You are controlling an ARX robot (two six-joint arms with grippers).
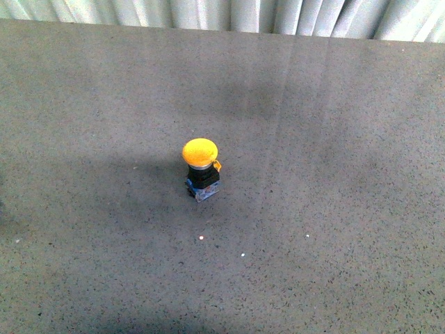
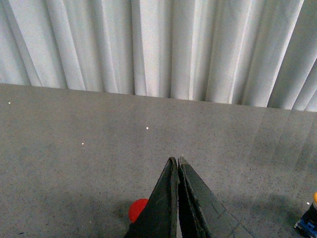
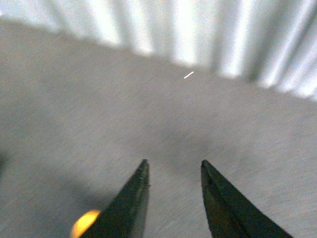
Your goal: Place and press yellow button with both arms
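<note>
The yellow button [image 1: 200, 167] stands upright on the grey table in the front view, its domed yellow cap on a black body with a small blue base. Neither arm shows in the front view. In the left wrist view my left gripper [image 2: 177, 159] is shut and empty above the table; a sliver of the button [image 2: 309, 220] shows at the frame's edge, well apart from it. In the blurred right wrist view my right gripper [image 3: 173, 162] is open and empty, and a yellow blur, the button's cap [image 3: 84, 223], lies beside and behind one finger.
The grey speckled table [image 1: 334, 229] ends at a pleated white curtain [image 1: 208, 12] along the far side. A small red round patch [image 2: 136, 210] shows partly behind the left gripper's finger; I cannot tell what it is.
</note>
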